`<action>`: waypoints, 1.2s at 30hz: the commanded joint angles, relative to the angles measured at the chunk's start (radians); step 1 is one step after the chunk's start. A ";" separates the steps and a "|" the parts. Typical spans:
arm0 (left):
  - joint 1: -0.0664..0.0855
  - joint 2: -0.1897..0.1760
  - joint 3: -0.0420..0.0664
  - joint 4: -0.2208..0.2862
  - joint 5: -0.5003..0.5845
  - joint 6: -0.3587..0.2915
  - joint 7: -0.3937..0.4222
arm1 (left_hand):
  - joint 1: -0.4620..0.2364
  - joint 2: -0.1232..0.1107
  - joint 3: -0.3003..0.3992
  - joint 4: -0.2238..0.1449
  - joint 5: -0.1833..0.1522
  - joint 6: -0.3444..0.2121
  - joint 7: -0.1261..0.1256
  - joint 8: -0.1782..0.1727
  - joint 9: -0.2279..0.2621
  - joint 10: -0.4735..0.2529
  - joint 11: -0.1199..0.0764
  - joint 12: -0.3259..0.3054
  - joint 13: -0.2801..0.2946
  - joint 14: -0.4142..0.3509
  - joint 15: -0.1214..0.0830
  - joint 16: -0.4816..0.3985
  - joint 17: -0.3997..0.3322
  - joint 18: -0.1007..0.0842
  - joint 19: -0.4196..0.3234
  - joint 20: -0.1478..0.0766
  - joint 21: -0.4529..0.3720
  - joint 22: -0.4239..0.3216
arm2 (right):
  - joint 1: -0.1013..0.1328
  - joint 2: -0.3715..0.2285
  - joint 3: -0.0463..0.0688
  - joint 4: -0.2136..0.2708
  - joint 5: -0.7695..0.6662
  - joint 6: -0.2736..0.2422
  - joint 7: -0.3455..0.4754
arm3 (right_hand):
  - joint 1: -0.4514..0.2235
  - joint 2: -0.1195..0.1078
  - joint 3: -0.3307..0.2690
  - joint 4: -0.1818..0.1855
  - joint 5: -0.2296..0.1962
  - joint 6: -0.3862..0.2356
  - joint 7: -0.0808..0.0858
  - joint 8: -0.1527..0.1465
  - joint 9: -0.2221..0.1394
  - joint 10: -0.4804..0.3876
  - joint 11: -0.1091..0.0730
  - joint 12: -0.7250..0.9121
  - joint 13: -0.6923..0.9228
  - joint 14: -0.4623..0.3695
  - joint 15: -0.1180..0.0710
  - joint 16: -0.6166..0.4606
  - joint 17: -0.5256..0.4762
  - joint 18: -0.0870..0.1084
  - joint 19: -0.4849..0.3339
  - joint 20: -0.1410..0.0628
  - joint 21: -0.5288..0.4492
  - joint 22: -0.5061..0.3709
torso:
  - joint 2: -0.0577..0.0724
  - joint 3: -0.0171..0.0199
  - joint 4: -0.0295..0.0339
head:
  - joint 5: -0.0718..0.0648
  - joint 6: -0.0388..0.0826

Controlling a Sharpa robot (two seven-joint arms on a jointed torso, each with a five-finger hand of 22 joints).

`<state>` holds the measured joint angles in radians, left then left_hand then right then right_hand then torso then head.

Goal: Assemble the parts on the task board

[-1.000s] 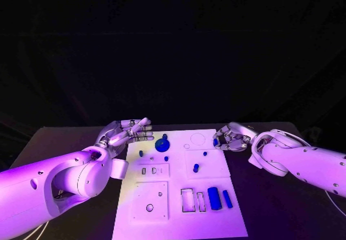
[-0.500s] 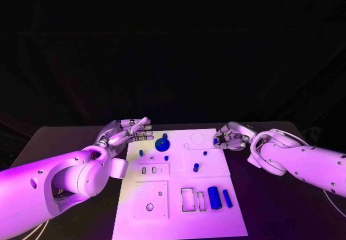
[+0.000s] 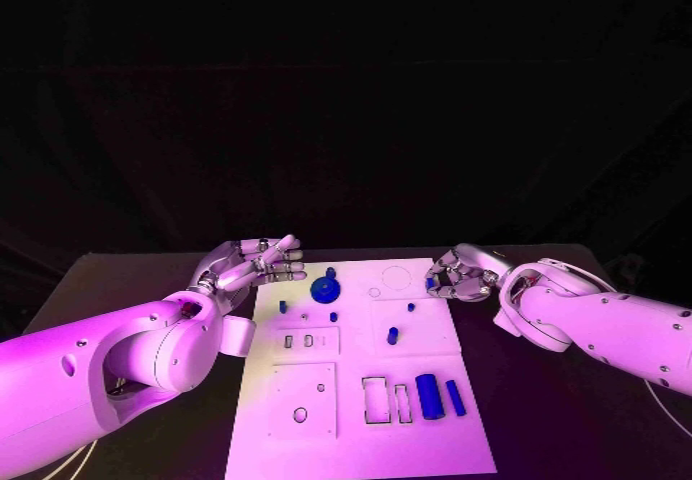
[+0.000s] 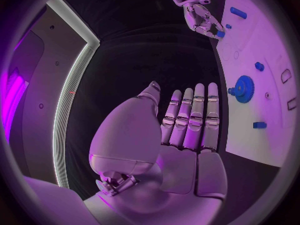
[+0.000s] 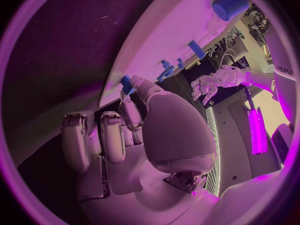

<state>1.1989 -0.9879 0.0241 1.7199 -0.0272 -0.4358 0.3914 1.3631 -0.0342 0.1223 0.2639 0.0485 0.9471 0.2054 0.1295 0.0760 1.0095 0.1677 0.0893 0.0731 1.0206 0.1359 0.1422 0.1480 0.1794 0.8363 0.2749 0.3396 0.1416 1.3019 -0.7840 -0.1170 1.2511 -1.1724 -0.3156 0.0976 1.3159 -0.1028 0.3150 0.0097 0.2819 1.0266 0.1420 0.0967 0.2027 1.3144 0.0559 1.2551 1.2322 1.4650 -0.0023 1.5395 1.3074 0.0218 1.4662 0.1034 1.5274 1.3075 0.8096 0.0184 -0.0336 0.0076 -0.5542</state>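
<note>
The left hand (image 3: 257, 262) hovers at the far left corner of the task board (image 3: 361, 440), holding nothing — its fingers (image 4: 190, 117) lie straight and side by side, with the thumb set apart. Just beside its fingertips, on the board, sits a blue gear (image 3: 325, 290) with a small blue peg (image 3: 330, 271) just beyond it. The left wrist view shows the same gear (image 4: 242, 88) close off the fingertips, with small blue pieces on either side of it.

Across the board, the right hand (image 3: 464, 274) sits at the far right edge, fingers curled inward. It pinches a small blue part (image 5: 127, 84) between the thumb and one finger; in the head view that part (image 3: 431, 283) shows as a blue spot at the hand's inner side, right at the board's edge. The other fingers are folded toward the palm, not touching the part.

Between the two hands, a little nearer the robot, two short blue pegs (image 3: 392, 335) stand on the board. Well nearer the robot than either hand, a thick blue cylinder (image 3: 428, 395) and a thinner blue bar (image 3: 454, 397) lie side by side next to two empty rectangular slots (image 3: 375, 399).
</note>
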 commanded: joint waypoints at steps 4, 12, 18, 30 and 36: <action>0.001 0.000 0.001 0.001 0.001 0.018 0.004 | 0.013 0.001 -0.002 -0.005 0.004 0.001 0.006 -0.007 -0.001 0.000 0.004 -0.002 -0.001 -0.001 0.003 -0.003 0.001 0.003 -0.008 0.002 -0.003 -0.001 | -0.001 0.000 0.000 0.001 -0.001 -0.020 -0.015 | 0.006 0.035 0.017 -0.006 -0.010 0.050 -0.019 0.033 0.015 0.018 -0.014 0.012 0.011 0.092 -0.020 0.007 0.204 -0.010 0.073 -0.010 0.011 0.227 | 0.000 0.0001 0.0009 | -0.001 -0.002; 0.001 -0.001 0.001 0.000 0.001 0.018 0.004 | 0.013 0.001 -0.002 -0.005 0.004 0.001 0.007 -0.007 -0.002 0.000 0.004 -0.002 -0.001 -0.001 0.003 -0.004 0.001 0.003 -0.008 0.002 -0.003 -0.001 | -0.001 -0.003 0.000 0.023 0.013 -0.069 -0.012 | 0.019 0.072 0.042 -0.019 -0.044 0.078 -0.040 0.064 0.034 0.037 -0.032 0.023 0.025 0.093 -0.037 0.009 0.210 -0.014 0.084 -0.027 0.022 0.240 | 0.000 0.0005 0.0005 | 0.000 -0.005; 0.001 -0.001 0.001 -0.002 0.001 0.018 0.004 | 0.014 0.002 -0.002 -0.005 0.004 0.001 0.007 -0.007 -0.002 0.000 0.004 -0.003 -0.001 -0.001 0.003 -0.004 0.001 0.003 -0.008 0.002 -0.003 -0.002 | 0.002 -0.019 0.003 0.084 0.033 -0.115 -0.027 | -0.010 0.065 0.039 -0.012 0.015 0.067 -0.041 0.072 0.044 0.044 -0.034 0.025 0.030 0.094 -0.040 0.010 0.212 -0.016 0.088 -0.033 0.026 0.245 | -0.003 -0.0010 -0.0006 | 0.001 -0.007; 0.001 0.004 0.001 -0.010 0.002 0.019 0.004 | 0.015 0.003 -0.001 -0.006 0.004 0.001 0.007 -0.008 -0.002 0.000 0.004 -0.003 -0.001 -0.001 0.003 -0.004 0.002 0.003 -0.008 0.002 -0.003 -0.002 | 0.026 -0.013 0.007 0.254 0.001 -0.125 -0.172 | -0.045 0.072 0.037 0.009 0.012 0.052 -0.040 0.073 0.051 0.043 -0.033 0.020 0.028 0.094 -0.039 0.010 0.213 -0.019 0.097 -0.033 0.036 0.255 | -0.012 -0.0054 -0.0011 | 0.007 -0.024; 0.001 0.012 0.001 -0.015 0.004 0.020 0.004 | 0.016 0.003 -0.001 -0.006 0.004 0.001 0.006 -0.008 -0.002 0.001 0.004 -0.003 -0.001 -0.001 0.003 -0.004 0.002 0.003 -0.008 0.002 -0.003 -0.002 | 0.020 0.046 0.004 0.314 -0.076 -0.099 -0.226 | -0.049 0.071 0.036 0.012 0.006 0.048 -0.039 0.072 0.051 0.044 -0.032 0.022 0.030 0.095 -0.039 0.011 0.216 -0.022 0.105 -0.033 0.043 0.263 | -0.013 -0.0050 -0.0012 | 0.034 -0.042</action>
<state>1.1988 -0.9801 0.0240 1.7046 -0.0267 -0.4347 0.3898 1.3670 -0.0304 0.1224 0.2639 0.0485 0.9471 0.2054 0.1257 0.0755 1.0094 0.1677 0.0893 0.0731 1.0206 0.1359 0.1422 0.1487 0.1795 0.8363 0.2749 0.3396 0.1412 1.3255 -0.7466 -0.1117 1.5546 -1.1743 -0.4324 -0.0671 1.2774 -0.0307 0.3437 0.0060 0.2919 1.0707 0.1145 0.1346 0.2082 1.3543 0.0231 1.2783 1.2607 1.4683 -0.0343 1.5472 1.3080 0.0062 1.4661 0.0745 1.5673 1.3081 0.7978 0.0133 -0.0349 0.0297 -0.5880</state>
